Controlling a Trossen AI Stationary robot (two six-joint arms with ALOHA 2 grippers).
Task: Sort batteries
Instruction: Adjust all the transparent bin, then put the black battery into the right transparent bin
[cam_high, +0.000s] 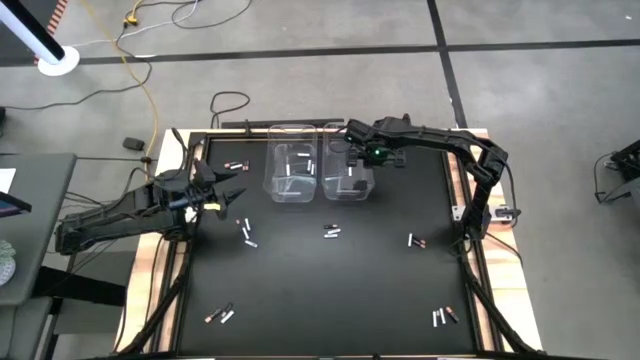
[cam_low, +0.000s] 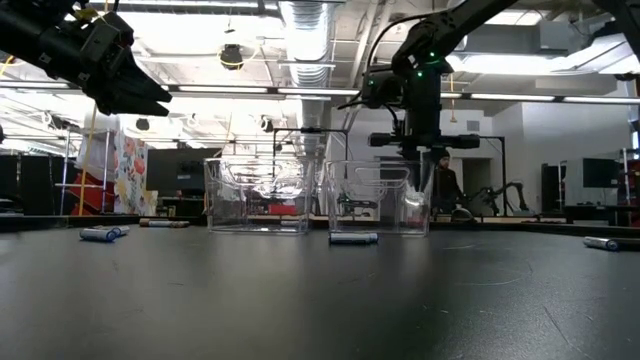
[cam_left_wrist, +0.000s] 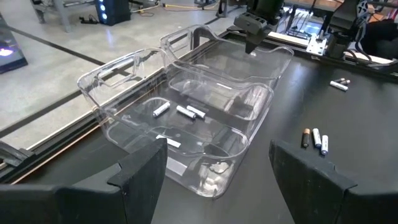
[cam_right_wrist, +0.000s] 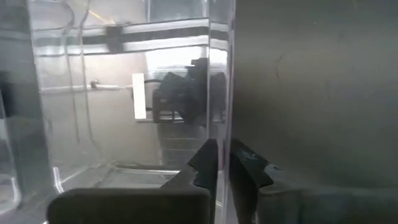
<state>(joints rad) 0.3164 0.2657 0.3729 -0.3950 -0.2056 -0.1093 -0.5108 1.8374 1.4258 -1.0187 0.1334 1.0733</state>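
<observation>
Several batteries (cam_left_wrist: 186, 112) lie in the left clear bin (cam_left_wrist: 118, 99), seen from the left wrist and overhead; others are scattered on the black surface (cam_high: 330, 290). Overhead, the right claw (cam_high: 352, 165) is above the right bin (cam_high: 345, 190), fingers slightly parted, empty. The left claw (cam_high: 232, 195) hovers released, apart from both.

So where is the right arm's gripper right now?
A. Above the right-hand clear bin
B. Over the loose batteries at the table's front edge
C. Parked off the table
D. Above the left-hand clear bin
A: in the high view the right gripper hangs over the right-hand clear bin, and its wrist view looks down that bin's wall.
</observation>
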